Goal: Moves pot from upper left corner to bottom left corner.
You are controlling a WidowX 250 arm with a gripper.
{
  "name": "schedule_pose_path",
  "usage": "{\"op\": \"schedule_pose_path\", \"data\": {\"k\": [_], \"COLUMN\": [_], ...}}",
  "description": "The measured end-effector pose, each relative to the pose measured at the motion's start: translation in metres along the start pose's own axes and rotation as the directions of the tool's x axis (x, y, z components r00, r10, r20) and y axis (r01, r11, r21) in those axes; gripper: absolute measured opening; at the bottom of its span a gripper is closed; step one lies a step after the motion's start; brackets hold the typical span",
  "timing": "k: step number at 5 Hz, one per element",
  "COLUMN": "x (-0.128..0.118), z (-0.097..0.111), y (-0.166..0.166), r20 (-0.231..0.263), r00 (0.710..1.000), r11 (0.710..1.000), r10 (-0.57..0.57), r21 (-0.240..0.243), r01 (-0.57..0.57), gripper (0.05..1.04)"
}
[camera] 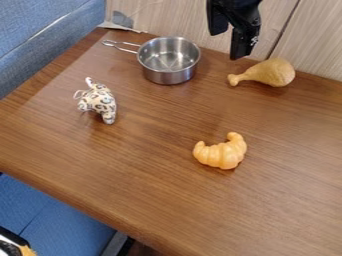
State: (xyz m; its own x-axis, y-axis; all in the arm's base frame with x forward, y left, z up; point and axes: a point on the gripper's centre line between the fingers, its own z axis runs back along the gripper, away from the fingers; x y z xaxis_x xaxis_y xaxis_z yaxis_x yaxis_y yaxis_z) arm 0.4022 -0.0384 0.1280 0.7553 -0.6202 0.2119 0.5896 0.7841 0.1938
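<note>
Camera view: the empty gripper [225,46], its fingers parted, should straddle one side of the pot [169,74] squarely, then lift level.

Silver-grey pot [168,75], plain; black gripper [228,45]; cream stuffed animal [100,101] with dark-rimmed leopard spots. Light-orange croissant [221,154]; golden-tan drumstick [270,73]. Reddish-brown table [150,165] with fine darker grain, beside pale beige wall panels [310,37], faintly streaked, and blue seating [47,30], greyer at upper left, brighter at lower left.
</note>
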Motion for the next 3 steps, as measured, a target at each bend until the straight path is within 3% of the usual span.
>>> {"op": "schedule_pose_path", "data": {"k": [1,2,3], "x": [-0.005,-0.017,-0.034], "z": [-0.016,-0.023,-0.043], "y": [-0.004,0.01,0.027], "r20": [-0.036,-0.058,-0.129], "r00": [0.999,0.997,0.987], "r11": [1.0,0.999,0.995], "r10": [-0.001,0.046,0.101], "r21": [-0.023,-0.007,0.016], "r01": [0.001,-0.047,-0.099], "gripper": [1.0,1.0,1.0]}}
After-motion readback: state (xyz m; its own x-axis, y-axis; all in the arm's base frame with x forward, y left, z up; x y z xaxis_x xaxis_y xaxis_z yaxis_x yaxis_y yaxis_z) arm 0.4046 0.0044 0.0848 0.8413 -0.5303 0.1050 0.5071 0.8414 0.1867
